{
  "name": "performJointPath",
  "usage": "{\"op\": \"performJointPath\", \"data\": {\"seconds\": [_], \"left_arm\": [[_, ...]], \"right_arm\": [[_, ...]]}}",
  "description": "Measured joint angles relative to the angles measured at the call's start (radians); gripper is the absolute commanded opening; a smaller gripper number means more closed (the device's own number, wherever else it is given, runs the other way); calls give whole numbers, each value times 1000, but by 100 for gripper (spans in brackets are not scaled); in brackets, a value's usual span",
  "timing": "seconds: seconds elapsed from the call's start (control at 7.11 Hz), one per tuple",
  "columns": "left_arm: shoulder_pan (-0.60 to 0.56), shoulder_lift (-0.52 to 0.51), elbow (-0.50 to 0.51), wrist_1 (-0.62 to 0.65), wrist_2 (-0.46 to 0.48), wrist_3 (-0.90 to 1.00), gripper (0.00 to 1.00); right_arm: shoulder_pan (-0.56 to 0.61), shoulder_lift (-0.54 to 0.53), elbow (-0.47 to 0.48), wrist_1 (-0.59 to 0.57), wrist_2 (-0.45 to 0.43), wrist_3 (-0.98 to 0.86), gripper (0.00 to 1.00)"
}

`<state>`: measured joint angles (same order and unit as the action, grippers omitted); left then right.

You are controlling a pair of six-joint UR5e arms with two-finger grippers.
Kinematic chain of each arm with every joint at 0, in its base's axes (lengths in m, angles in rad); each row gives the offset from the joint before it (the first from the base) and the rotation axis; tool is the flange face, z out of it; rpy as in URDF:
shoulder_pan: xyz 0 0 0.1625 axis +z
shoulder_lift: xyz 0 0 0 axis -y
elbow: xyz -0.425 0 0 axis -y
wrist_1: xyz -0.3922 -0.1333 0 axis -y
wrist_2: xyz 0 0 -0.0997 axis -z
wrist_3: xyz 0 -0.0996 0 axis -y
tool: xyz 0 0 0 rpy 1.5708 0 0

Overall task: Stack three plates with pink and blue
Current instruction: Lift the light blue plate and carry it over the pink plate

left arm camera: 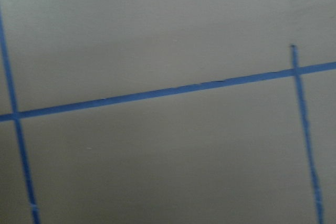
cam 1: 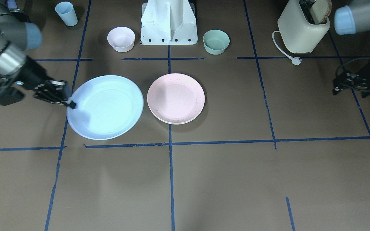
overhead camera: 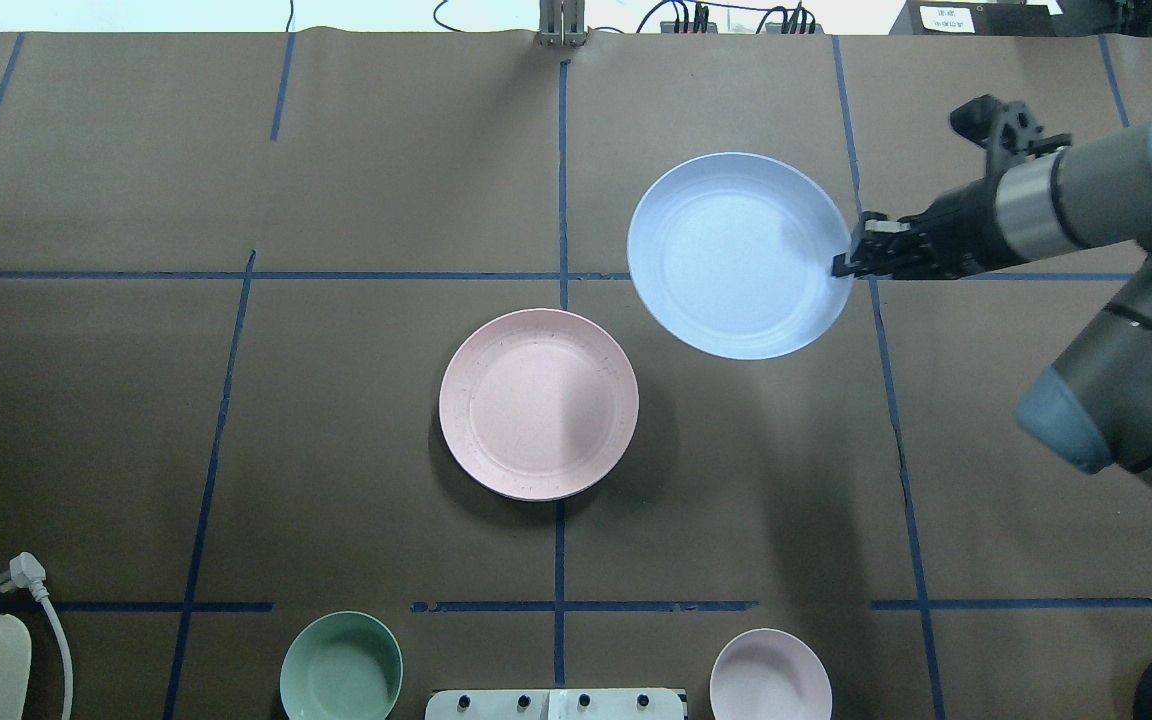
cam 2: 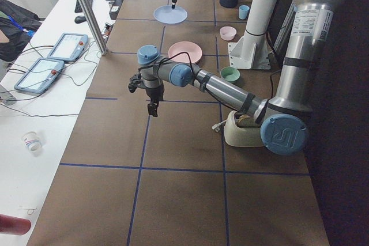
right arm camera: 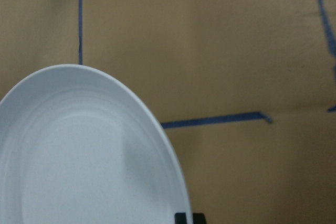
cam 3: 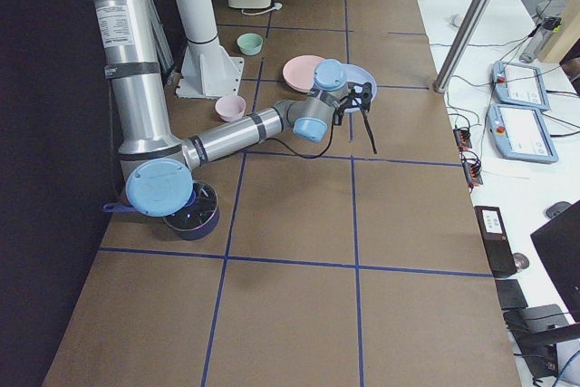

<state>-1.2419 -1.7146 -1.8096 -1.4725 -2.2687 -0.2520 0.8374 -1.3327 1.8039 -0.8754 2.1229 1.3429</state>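
Observation:
My right gripper (cam 1: 71,103) (overhead camera: 844,262) is shut on the rim of the light blue plate (cam 1: 106,107) (overhead camera: 739,256) and holds it above the table. It is beside the pink plate, on the robot's right. The blue plate fills the lower left of the right wrist view (right arm camera: 79,150). The pink plate (cam 1: 176,98) (overhead camera: 538,402) lies flat at the table's middle. A pale cream rim (cam 1: 175,122) shows just under its near edge. My left gripper (cam 1: 342,85) hovers over bare table far to the robot's left. It is wide open.
A small pink bowl (cam 1: 121,38) and a small green bowl (cam 1: 216,41) flank the robot's base (cam 1: 169,22). A blue cup (cam 1: 66,13) stands at the back. A cream toaster (cam 1: 303,29) and its plug (cam 1: 295,60) sit near the left arm.

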Motion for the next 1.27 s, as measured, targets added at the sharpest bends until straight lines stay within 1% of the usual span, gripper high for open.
{"op": "performJointPath", "data": {"seconds": [0.28, 0.42, 0.56, 0.84, 1.13, 1.27], "left_arm": [[-49, 0, 72, -9, -23, 88, 100], [-60, 0, 105, -38, -27, 100, 100], [-69, 0, 138, -76, -29, 104, 100], [-80, -1, 170, -120, -34, 105, 100], [-84, -1, 174, -127, -51, 105, 100], [-87, -1, 174, -128, -55, 105, 100]], "right_arm": [[-179, 108, 37, -147, -177, 66, 1], [-248, 142, 42, -189, -246, 85, 1], [-289, 157, 44, -205, -284, 93, 2], [-326, 163, 42, -213, -311, 97, 3], [-346, 171, 38, -215, -321, 97, 4], [-355, 181, 32, -215, -332, 97, 6]]}}
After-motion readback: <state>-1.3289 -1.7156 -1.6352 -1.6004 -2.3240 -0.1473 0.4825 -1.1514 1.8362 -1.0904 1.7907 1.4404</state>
